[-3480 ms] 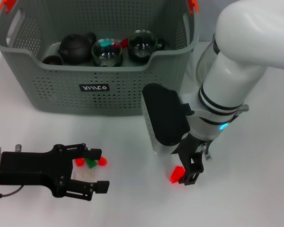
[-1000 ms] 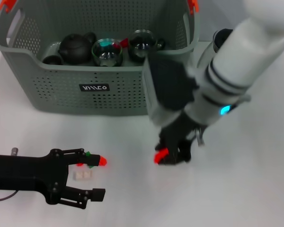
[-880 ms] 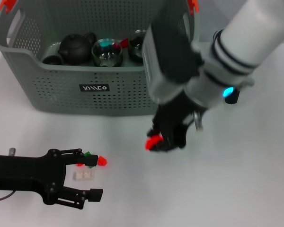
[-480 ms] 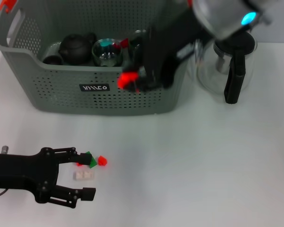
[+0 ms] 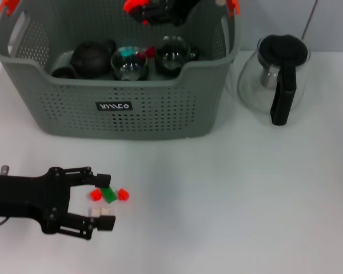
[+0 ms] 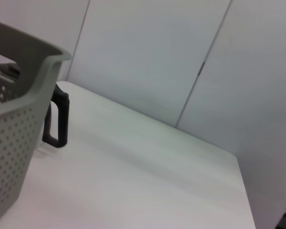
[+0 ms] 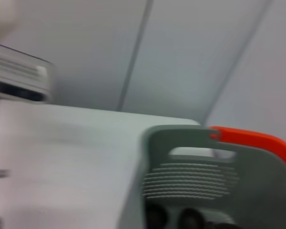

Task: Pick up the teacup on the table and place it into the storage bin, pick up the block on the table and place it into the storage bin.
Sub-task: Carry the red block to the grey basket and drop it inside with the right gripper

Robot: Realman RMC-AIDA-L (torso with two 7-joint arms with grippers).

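Note:
The storage bin fills the back left of the head view; its wall and orange-clipped rim show in the wrist views. Two glass teacups sit inside it beside a black teapot. My right gripper hangs over the bin's far side at the top edge, shut on a red block. On the table at the front left lie two small red blocks, a green block and a white block. My left gripper is open, its fingers either side of these blocks.
A glass pitcher with a black lid and handle stands to the right of the bin. A small dark cup sits in the bin's left corner. Bare white table spreads in front and to the right.
My right gripper has lifted the red block off the table and carried it up and back over the bin. My left gripper drifted slightly left and higher around the small blocks.

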